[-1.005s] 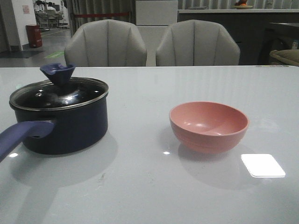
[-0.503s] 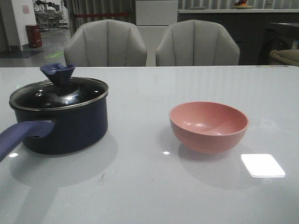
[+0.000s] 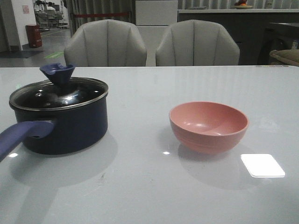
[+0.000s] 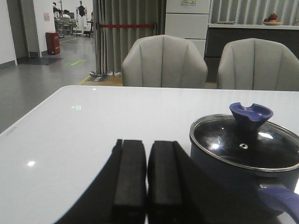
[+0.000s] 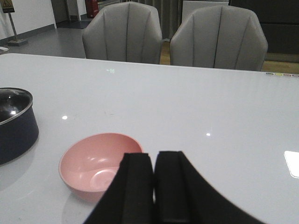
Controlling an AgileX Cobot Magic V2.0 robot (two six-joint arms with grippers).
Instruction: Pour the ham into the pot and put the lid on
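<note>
Pot (image 3: 63, 122) sits on the left of a white bench (image 3: 149, 186), its handle (image 3: 21, 135) pointing toward the robot. Its lid (image 3: 58, 92) is on, knob (image 3: 57, 73) on top. To the right, well apart, stands a pink bowl (image 3: 209, 126), its inside bare; no ham shows. The left hand (image 4: 147, 179) hangs just beside the pot, fingers pressed together, holding nothing. The right hand (image 5: 154, 186) hangs near the bowl, also closed and empty.

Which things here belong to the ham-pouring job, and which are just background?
Job:
pot
lid, seated on the pot
pink bowl, looks empty; no ham visible
left end effector, right end effector, both shut, empty

Background:
two grey chairs
table
</note>
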